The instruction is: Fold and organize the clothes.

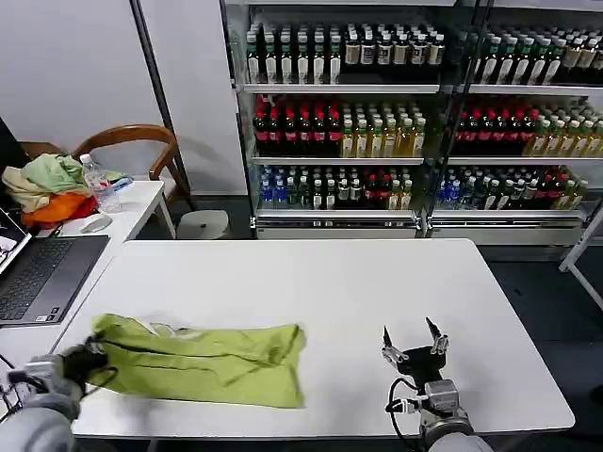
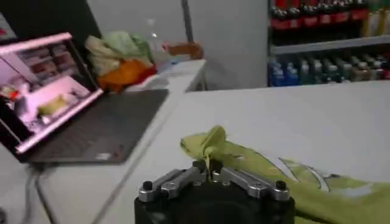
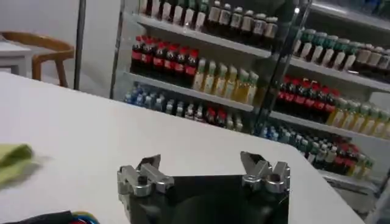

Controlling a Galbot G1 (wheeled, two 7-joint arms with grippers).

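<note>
The lime yellow-green T-shirt (image 1: 207, 363) lies folded into a long band on the white table (image 1: 311, 282), near its front left edge. My left gripper (image 1: 89, 356) is shut on the shirt's left end, at the table's front left corner. In the left wrist view the jaws pinch a raised tuft of the shirt (image 2: 210, 146), and a faint white print shows on the cloth. My right gripper (image 1: 412, 344) stands open over bare table at the front right, apart from the shirt. In the right wrist view the open gripper (image 3: 201, 164) holds nothing, and the shirt's edge (image 3: 13, 159) lies far off.
A laptop (image 1: 42, 273) sits open on the side desk to the left, with a heap of pale green, cream and orange garments (image 1: 47, 188), a water bottle (image 1: 98, 184) and a mouse (image 1: 94, 223) behind it. Drink shelves (image 1: 415, 113) stand beyond the table.
</note>
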